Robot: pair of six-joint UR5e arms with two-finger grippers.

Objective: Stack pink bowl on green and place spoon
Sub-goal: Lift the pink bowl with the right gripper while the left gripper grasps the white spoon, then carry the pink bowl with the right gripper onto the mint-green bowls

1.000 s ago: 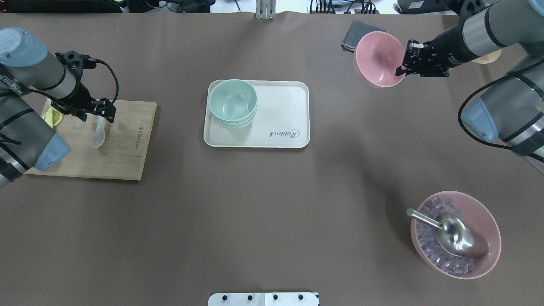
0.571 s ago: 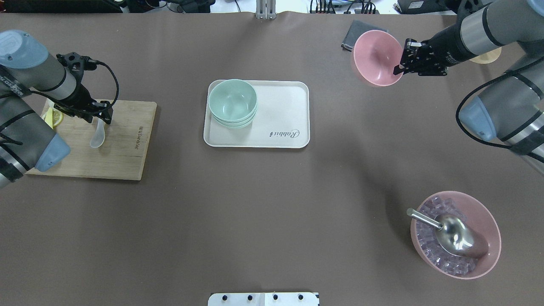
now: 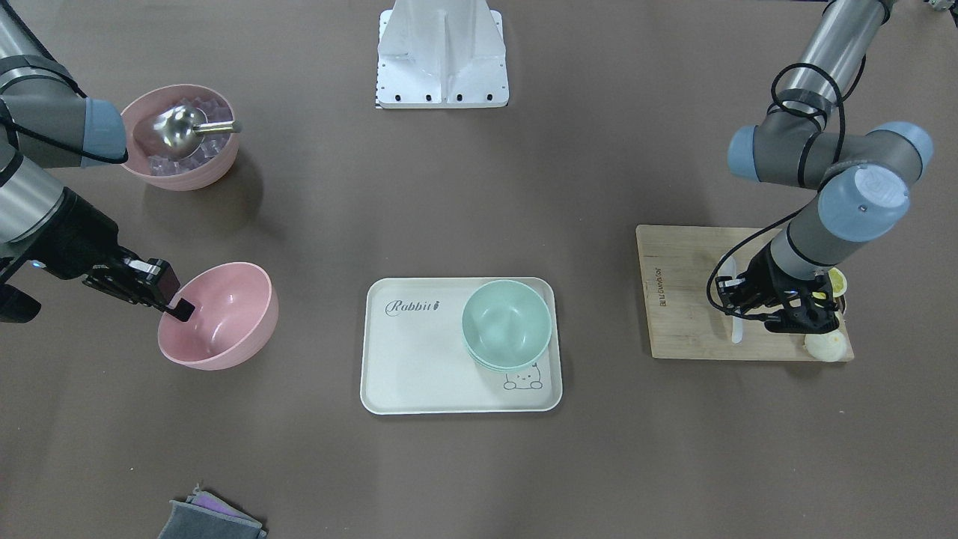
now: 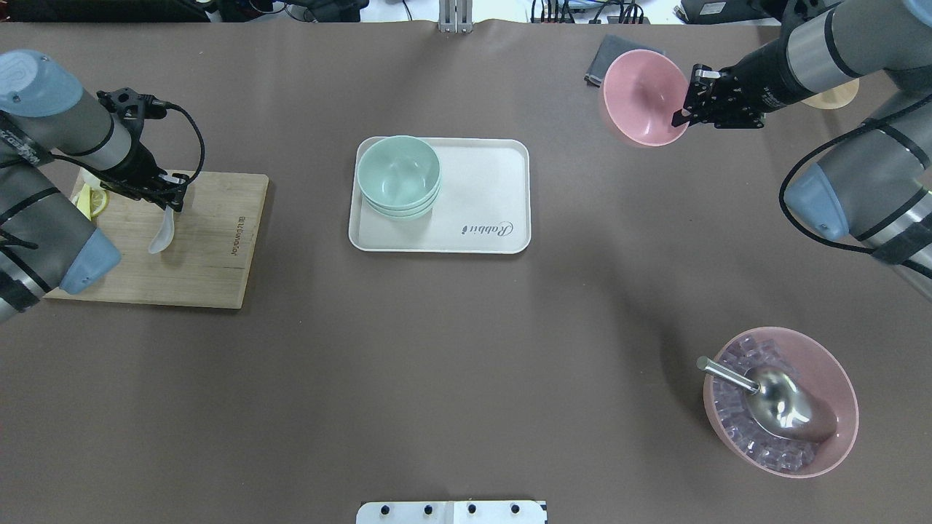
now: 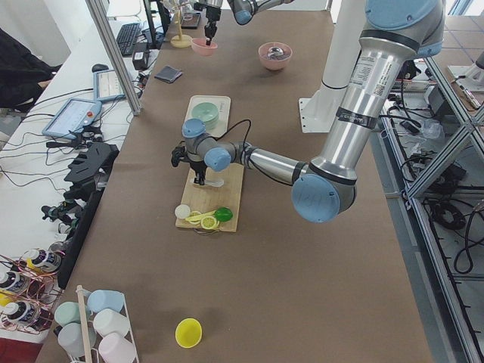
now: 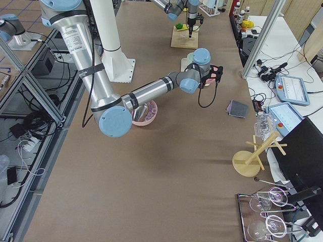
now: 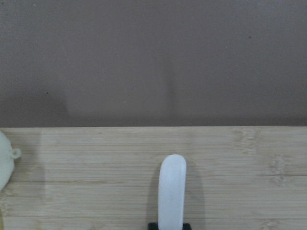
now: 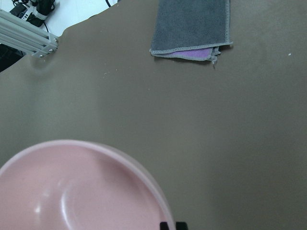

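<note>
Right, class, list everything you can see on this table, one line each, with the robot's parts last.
pink bowl: one, pink, empty, held by its rim, far right
green bowls: a stack, count unclear, mint, tray's corner
tray: one, cream, table centre
spoon: one, white, over the board
cutting board: one, wooden, left side
lemon slices: count unclear, yellow, board's edge
ice bowl: one, pink, near right
scoop: one, metal, in the ice bowl
cloth: one, grey, far side
left hand: shut on spoon
right hand: shut on pink bowl

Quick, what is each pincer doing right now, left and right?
Left pincer: closed on the white spoon.
Right pincer: closed on the pink bowl rim.
</note>
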